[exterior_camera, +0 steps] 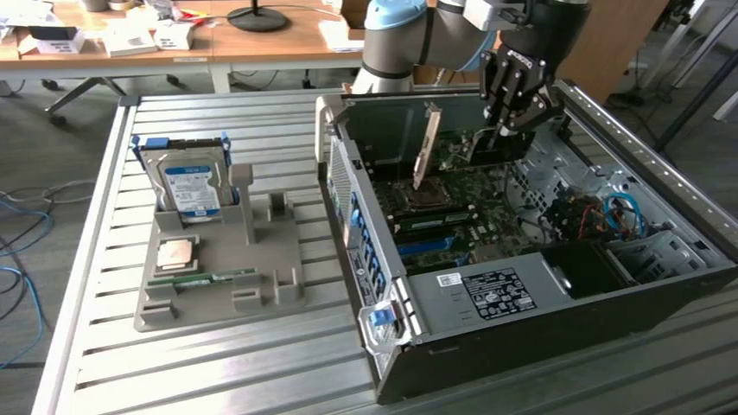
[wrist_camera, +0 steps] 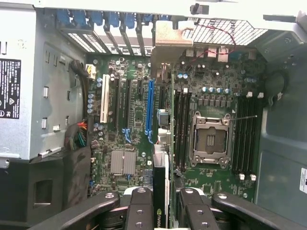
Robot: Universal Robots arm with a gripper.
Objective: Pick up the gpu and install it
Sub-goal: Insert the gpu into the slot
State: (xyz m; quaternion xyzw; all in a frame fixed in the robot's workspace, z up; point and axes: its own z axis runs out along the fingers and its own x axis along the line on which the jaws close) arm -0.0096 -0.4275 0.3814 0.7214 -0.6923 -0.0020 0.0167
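Risks jamming the gpu (exterior_camera: 428, 145) beside its slot, given any skew at the moment of pressing down, and scraping the motherboard (exterior_camera: 479, 220). Risks tipping it onto the empty CPU socket (exterior_camera: 417, 194), just beside its foot in the exterior view, and bending the contacts there. Risks catching the silver bracket (wrist_camera: 169, 36) on the latched wall of the computer case (exterior_camera: 542, 294) instead of sliding in behind it. Has the gripper (exterior_camera: 509, 123) clamped on the gpu. Hangs inside the case near its far wall, fingers closed on the gpu's top edge; with a loose or off-centre hold, risks a twist on the way down.

As for the gpu: stands inside the case, over the far half of the motherboard, nearer the far wall than the near one. Shows in the exterior view as a green and black card under the gripper, its tan bracket close to upright, leaning slightly. Reads edge-on in the wrist view, a thin line (wrist_camera: 161, 191) running from the gripper (wrist_camera: 165, 213) toward the wall with the blue latches (wrist_camera: 103, 21), bracket at that end. Cannot tell whether seated in a slot
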